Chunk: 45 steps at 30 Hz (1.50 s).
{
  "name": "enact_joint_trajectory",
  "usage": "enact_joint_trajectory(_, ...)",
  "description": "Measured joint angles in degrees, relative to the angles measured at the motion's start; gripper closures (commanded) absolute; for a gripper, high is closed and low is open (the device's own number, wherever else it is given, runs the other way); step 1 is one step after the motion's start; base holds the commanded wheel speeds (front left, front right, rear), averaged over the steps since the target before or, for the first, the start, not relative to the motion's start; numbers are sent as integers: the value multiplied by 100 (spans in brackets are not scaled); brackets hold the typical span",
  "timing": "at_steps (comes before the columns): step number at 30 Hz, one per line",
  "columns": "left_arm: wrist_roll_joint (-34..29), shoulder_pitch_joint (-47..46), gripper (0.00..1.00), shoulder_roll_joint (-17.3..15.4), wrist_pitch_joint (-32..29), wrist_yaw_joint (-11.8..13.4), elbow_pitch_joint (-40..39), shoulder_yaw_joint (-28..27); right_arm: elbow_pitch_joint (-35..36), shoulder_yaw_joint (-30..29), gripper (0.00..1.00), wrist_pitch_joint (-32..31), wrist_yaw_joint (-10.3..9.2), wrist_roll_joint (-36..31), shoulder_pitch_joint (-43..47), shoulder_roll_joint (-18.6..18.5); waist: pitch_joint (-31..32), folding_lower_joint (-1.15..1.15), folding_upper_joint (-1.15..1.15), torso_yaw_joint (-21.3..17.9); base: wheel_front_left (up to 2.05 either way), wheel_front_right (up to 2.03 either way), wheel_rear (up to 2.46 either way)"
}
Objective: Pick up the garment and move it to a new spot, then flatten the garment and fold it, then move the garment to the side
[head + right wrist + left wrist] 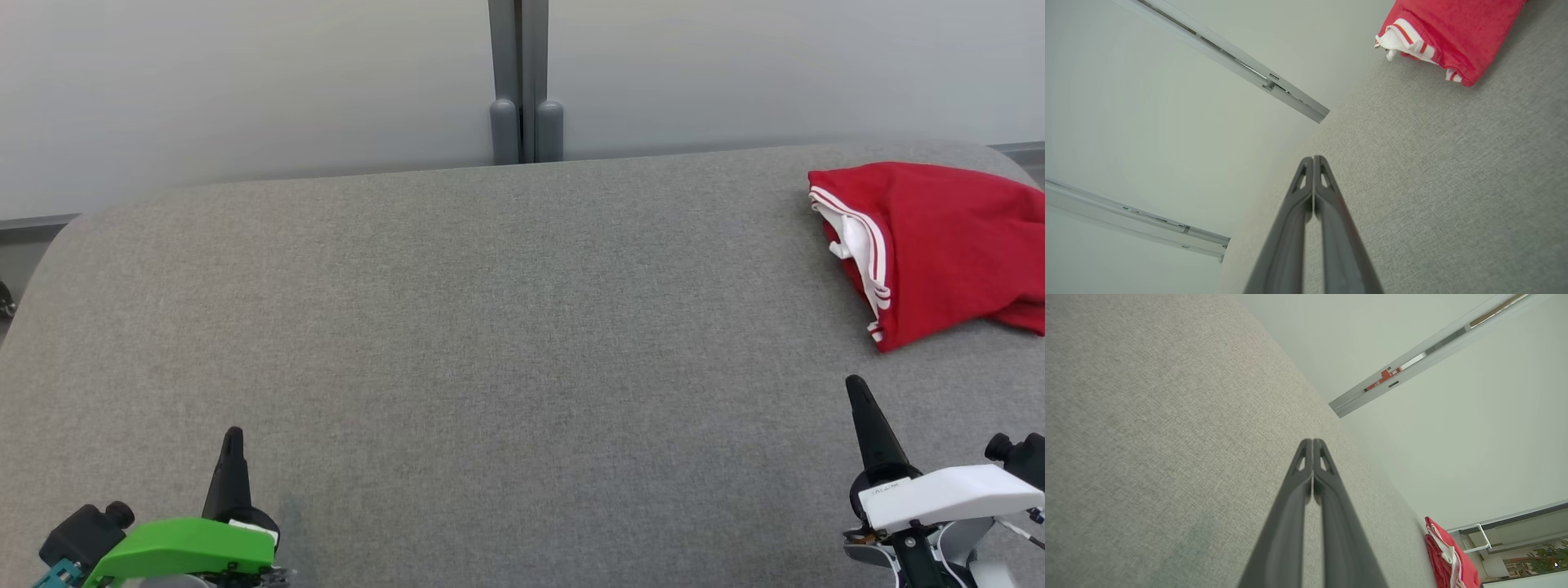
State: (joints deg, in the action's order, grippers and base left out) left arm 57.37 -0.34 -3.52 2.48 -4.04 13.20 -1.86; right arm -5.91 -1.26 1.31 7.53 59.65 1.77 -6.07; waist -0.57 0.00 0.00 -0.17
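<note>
Left gripper (234,437): long dark tapered fingers (229,483), bright green wrist cover (188,549), with a black knobbed block (86,531) and teal bit (53,576) just left of that cover. Right gripper (856,388): same dark fingers, white wrist cover (951,494) with a small label, black knob (1012,453), thin cable (1019,531). Wrist views show matte fingers with slotted cut-outs (1301,463).

Left gripper (233,434): lower left, closed tip to tip, pointing straight ahead.
Right gripper (856,384): lower right, also closed, leaning slightly left (it seems to reach further forward than its partner).
</note>
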Motion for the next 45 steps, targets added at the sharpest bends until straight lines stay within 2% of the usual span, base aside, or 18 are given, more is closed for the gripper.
enact_joint_trajectory(23,1360,-209,100,30,-353,-129,26,-183,-314,-115,100,-229,-1,1340,-281,54,12,0,0,5,0,0,0)
enact_joint_trajectory(45,2410,-376,100,47,-624,-234,54,-328,-556,-220,100,-427,-2,2362,-510,124,24,0,0,10,0,0,0)
